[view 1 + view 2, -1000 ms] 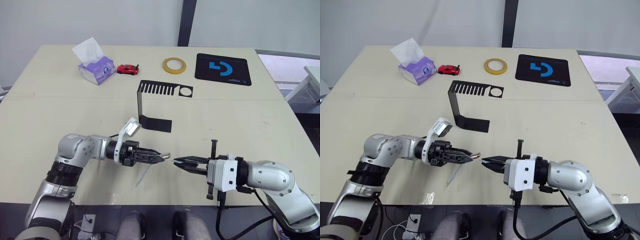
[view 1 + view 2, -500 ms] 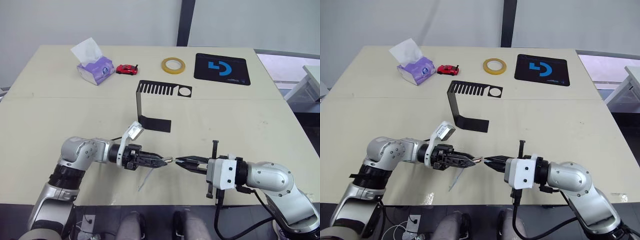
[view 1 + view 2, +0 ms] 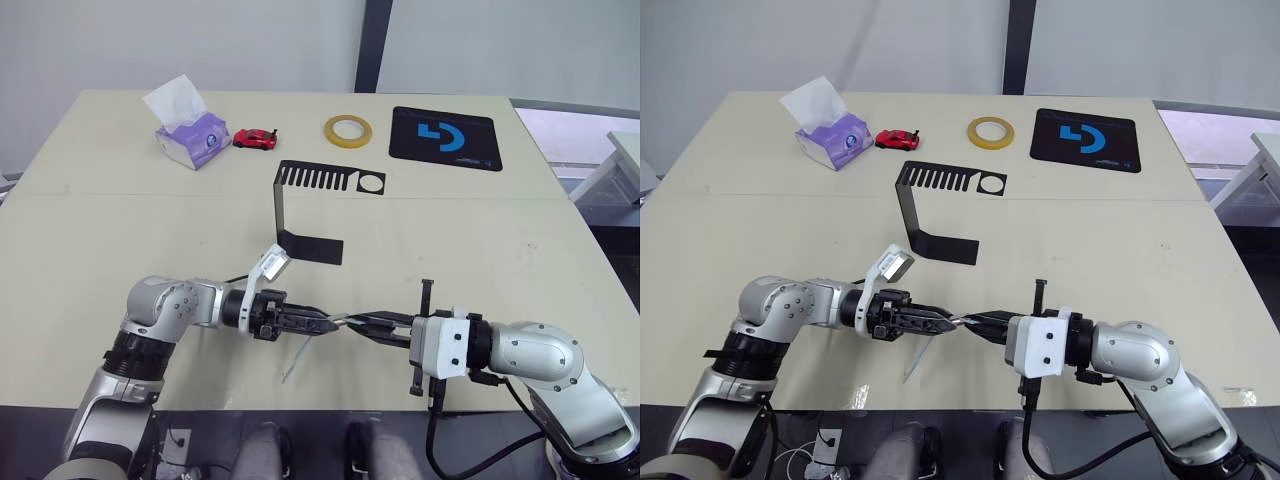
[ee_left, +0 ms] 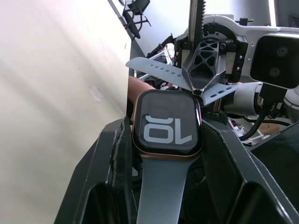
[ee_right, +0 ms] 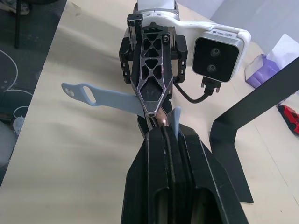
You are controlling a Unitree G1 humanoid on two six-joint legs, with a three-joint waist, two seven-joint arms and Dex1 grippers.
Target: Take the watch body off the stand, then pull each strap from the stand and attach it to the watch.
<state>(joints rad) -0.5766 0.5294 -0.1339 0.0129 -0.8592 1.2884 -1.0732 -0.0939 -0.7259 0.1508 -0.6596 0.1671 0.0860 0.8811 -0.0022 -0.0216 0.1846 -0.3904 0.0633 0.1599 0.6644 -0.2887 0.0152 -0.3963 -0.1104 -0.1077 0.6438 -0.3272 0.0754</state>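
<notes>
The left gripper (image 4: 163,140) has its fingers (image 4: 110,154) clamped on the watch body (image 4: 167,123), screen showing white digits, one grey-blue strap (image 4: 161,186) already joined and trailing back between them; the right gripper (image 5: 161,126) has its fingers (image 5: 154,144) closed on the second strap (image 4: 159,70), pressed edge-on against the watch body's free end; both meet tip to tip above the front of the surface (image 3: 480,240); the stand (image 3: 310,215) sits empty behind them, well apart; tape ring (image 3: 347,128), black mat (image 3: 445,138), toy car (image 3: 255,138) and tissue box (image 3: 188,130) line the far edge.

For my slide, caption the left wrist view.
Left jaws hold the watch body, one strap attached, facing the second strap.
</notes>
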